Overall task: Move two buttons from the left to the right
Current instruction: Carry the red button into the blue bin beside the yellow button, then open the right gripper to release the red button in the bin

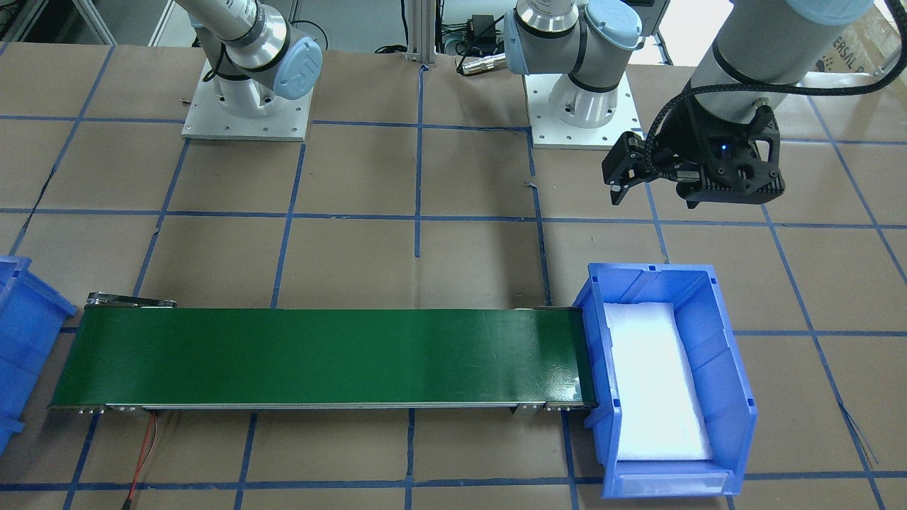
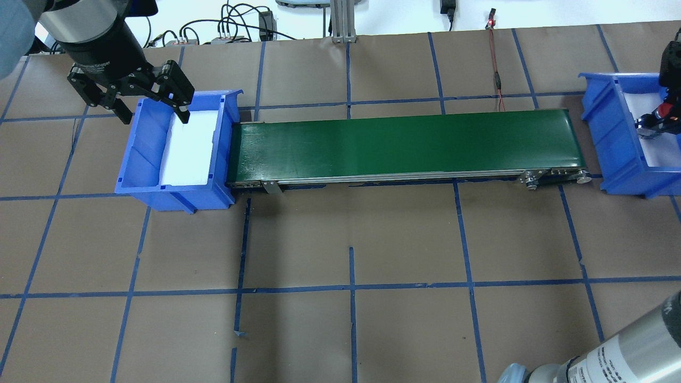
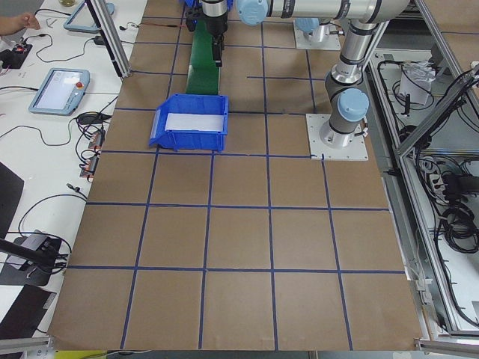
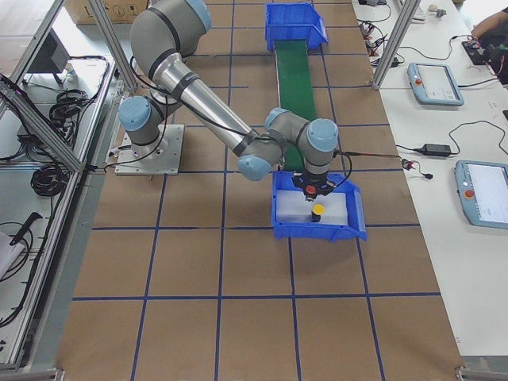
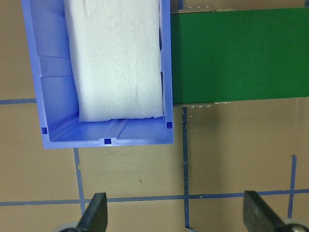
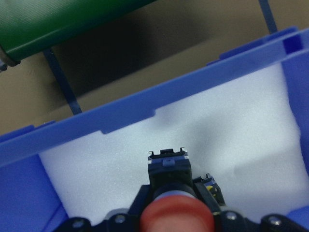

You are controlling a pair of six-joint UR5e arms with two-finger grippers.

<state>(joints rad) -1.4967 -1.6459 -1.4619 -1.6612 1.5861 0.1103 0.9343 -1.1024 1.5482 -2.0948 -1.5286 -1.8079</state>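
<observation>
The red button (image 6: 176,212) with its black base is held between the fingers of my right gripper (image 2: 655,120), low over the white foam in the right blue bin (image 2: 612,133). The yellow button (image 4: 317,210) sits on that foam just beside it. My left gripper (image 2: 154,106) is open and empty, hovering above the far end of the left blue bin (image 2: 138,159), which holds only white foam. In the left wrist view its two fingertips (image 5: 96,212) stand wide apart over bare table beside that bin (image 5: 43,72).
A green conveyor belt (image 2: 399,143) spans the gap between the two bins, with nothing on it. A red-and-black wire (image 2: 497,80) runs from its far right end. The table is brown paper with a blue tape grid.
</observation>
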